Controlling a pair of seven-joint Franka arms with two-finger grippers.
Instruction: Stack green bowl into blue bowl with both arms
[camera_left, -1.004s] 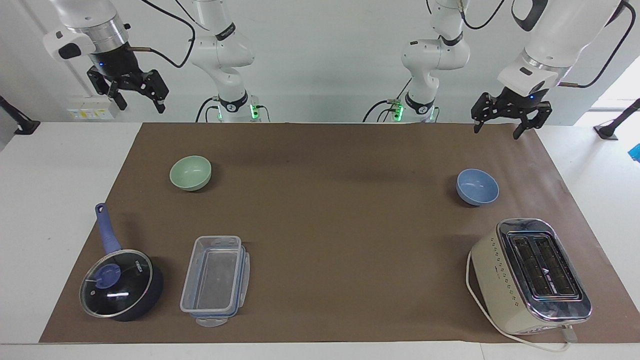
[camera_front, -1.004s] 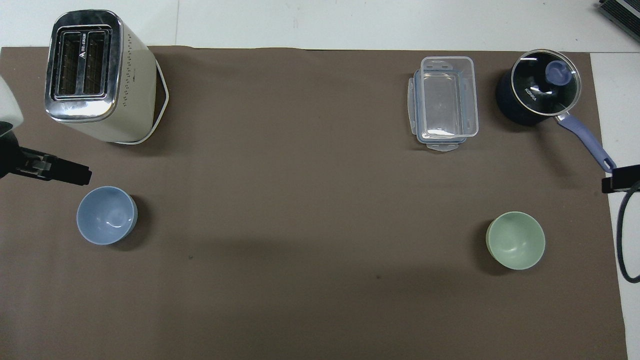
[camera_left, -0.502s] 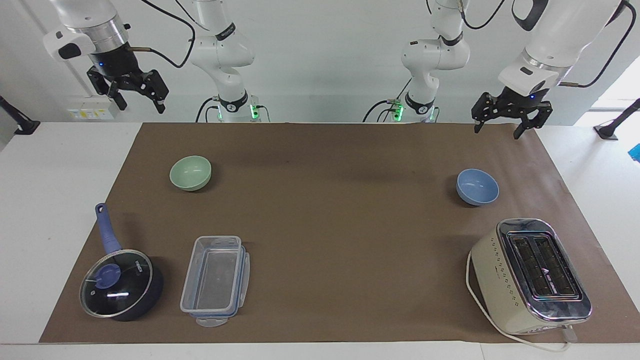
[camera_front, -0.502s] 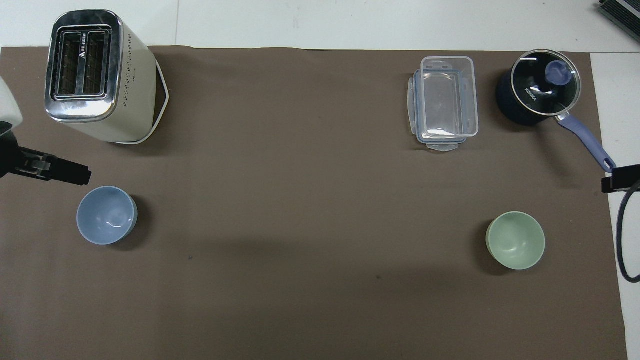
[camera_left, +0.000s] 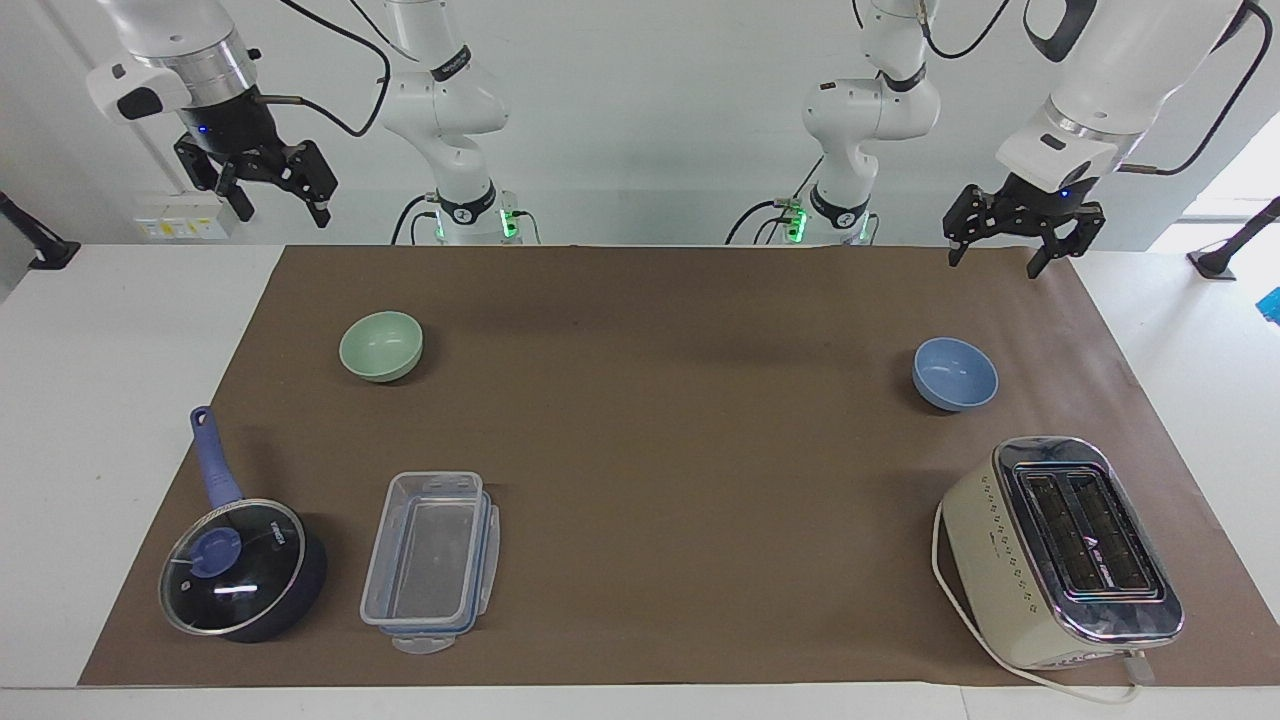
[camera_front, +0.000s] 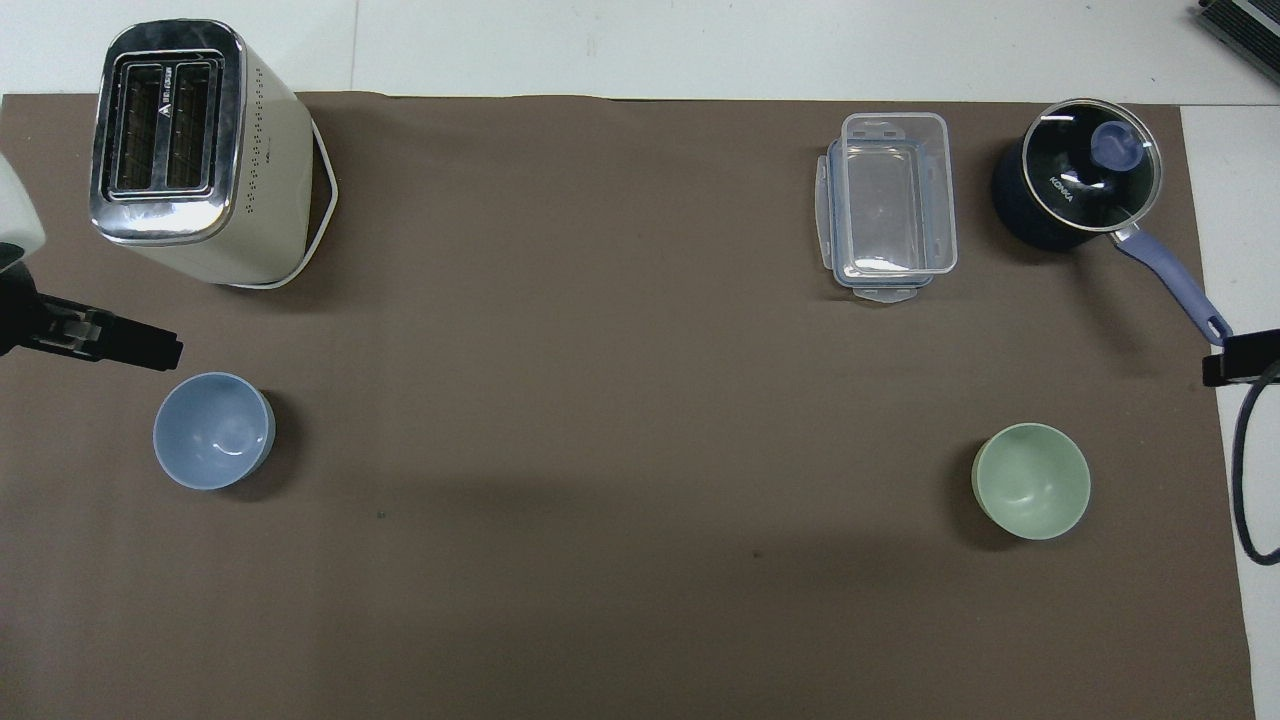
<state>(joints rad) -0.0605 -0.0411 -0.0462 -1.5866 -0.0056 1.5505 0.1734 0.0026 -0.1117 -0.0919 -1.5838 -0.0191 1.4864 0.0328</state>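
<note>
Green bowl (camera_left: 381, 346) sits upright on the brown mat (camera_left: 640, 480) toward the right arm's end of the table, at about ten o'clock from the mat's middle in the facing view. Nothing touches it. Blue bowl (camera_left: 955, 373) stands well apart from it, toward the left arm's end, at about two o'clock from the mat's middle in that same view.

Farther from the robots than the green bowl lie a clear plastic container (camera_left: 432, 560) and a lidded saucepan (camera_left: 240, 565), side by side. A toaster (camera_left: 1062, 552) stands farther from the robots than the blue bowl.

Right gripper (camera_left: 272, 205) hangs high over the table's edge by the mat's corner, jaws wide and empty. Left gripper (camera_left: 1000, 258) hangs over the mat's corner nearest its base, jaws also wide, gripping nothing.
</note>
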